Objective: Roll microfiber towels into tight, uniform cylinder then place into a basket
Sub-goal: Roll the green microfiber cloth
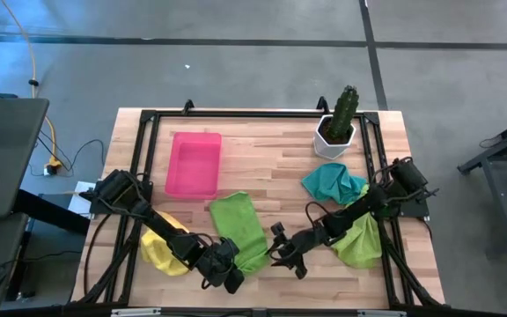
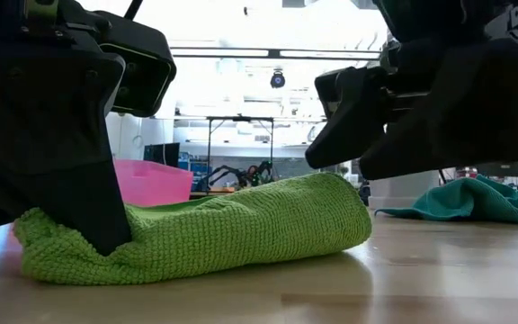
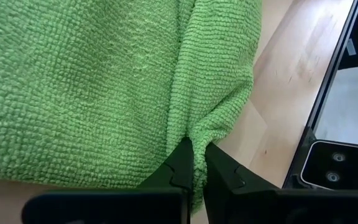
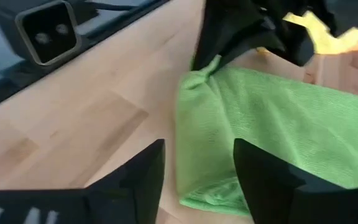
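Two grippers work at the near end of the green towel [image 1: 238, 231], which lies just beside the pink basket [image 1: 193, 164], on its near side. Your left gripper [image 1: 226, 271] is clenched on one corner of the towel's rolled edge; your right gripper [image 4: 197, 163] hangs released just beside the other end of that edge, its fingers spread and holding nothing. For a tight roll, I think you should bring the right gripper down on the free corner, level with the left one, and turn both together toward the basket, so the fold does not go slanted.
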Controlling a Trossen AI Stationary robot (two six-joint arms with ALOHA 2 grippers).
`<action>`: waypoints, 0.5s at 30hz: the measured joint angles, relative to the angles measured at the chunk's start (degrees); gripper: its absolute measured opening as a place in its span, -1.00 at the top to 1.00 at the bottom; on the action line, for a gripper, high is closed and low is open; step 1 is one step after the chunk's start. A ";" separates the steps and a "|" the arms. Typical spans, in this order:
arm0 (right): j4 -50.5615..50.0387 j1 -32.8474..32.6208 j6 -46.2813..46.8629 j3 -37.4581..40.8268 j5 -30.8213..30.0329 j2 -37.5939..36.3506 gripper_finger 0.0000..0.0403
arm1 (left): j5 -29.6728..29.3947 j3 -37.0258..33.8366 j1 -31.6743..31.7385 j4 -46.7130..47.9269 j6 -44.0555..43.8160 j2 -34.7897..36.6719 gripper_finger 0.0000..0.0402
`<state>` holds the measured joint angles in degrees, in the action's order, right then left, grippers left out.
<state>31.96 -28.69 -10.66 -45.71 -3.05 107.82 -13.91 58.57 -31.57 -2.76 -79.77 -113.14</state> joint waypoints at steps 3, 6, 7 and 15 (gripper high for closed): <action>2.23 -0.38 -3.54 -0.03 0.89 1.29 0.02 | 0.00 0.00 0.00 -0.02 -0.02 0.00 0.96; 5.48 -0.70 -7.59 -0.04 1.09 3.57 0.01 | 0.04 0.00 0.00 -0.16 -0.03 -0.02 0.96; 6.12 -0.72 -7.84 -0.04 1.13 4.29 0.01 | 0.18 0.00 0.02 -0.31 -0.04 -0.06 0.96; 7.10 0.59 -7.78 -0.09 -5.25 7.77 0.01 | 0.24 0.00 0.02 -0.59 -0.11 -0.07 0.96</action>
<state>39.06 -28.09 -18.44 -45.80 -8.30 115.59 -13.67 58.57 -31.55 -3.36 -79.88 -113.21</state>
